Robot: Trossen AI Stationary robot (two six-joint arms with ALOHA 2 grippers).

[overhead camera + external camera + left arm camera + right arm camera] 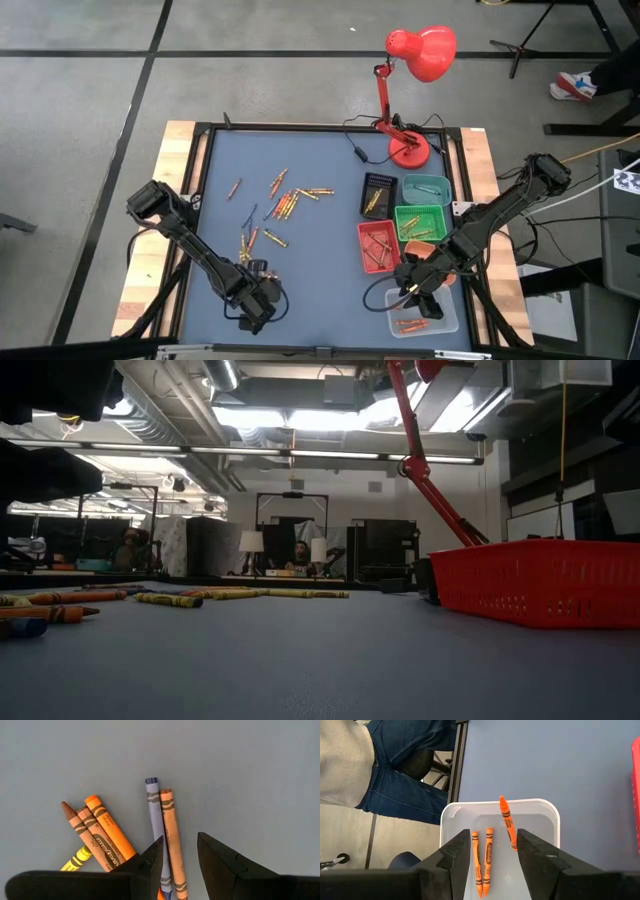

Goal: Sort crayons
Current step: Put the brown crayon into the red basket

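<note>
- High view: the left gripper (256,305) hangs low over the near-left part of the blue table mat (310,270), just short of a few crayons (249,243); more loose crayons (288,199) lie scattered mid-mat. The right gripper (418,296) is above the clear tray (448,316), which holds orange crayons (410,323). Beside it stand a red tray (362,247), a green tray (440,213), a teal tray (428,185) and a black tray (379,181). A red desk lamp (412,60) stands at the far edge.
- Low view: crayons (60,598) lie on the mat at left; the red tray (540,582) rises at right.
- Left wrist view: the fingers stand apart, released, around an orange crayon (170,827) beside a blue one (154,815); further orange, brown and yellow crayons (102,832) lie alongside.
- Right wrist view: the fingers are spread, holding nothing, over the clear tray (547,815) with three orange crayons (488,855). A person in jeans (405,770) sits past the table edge.
</note>
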